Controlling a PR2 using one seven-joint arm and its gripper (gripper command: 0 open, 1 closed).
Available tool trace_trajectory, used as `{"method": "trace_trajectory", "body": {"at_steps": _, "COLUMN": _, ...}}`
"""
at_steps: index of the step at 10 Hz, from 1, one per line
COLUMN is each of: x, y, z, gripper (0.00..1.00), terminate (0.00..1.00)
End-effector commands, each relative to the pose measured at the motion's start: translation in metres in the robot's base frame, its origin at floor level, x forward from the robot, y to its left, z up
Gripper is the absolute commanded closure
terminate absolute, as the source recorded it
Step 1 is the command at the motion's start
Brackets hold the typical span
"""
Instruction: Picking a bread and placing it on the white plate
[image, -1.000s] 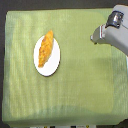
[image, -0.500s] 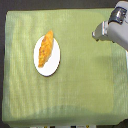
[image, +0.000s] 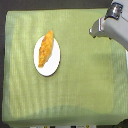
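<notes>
Bread (image: 46, 48) lies on the white plate (image: 54, 66), tilted, with its lower end toward the exterior view's left. It looks bumpy and golden-orange. You can see the plate is smooth, plain and oval, and it sits on the table (image: 85, 85), which has a green cloth with fine ribbed lines. Nothing else lies near the plate. Your hand (image: 97, 28) is well apart, up at the exterior view's right. It holds nothing, but you cannot tell how open it is.
</notes>
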Motion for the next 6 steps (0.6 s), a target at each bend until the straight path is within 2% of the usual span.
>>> {"method": "trace_trajectory", "body": {"at_steps": 1, "x": 0.0074, "y": -0.0043, "z": 0.0013, "gripper": 0.00, "terminate": 0.00}}
{"method": "trace_trajectory", "body": {"at_steps": 5, "x": 0.0087, "y": -0.0060, "z": 0.0019, "gripper": 0.00, "terminate": 0.00}}
{"method": "trace_trajectory", "body": {"at_steps": 6, "x": 0.0094, "y": -0.0081, "z": 0.0016, "gripper": 0.00, "terminate": 1.00}}
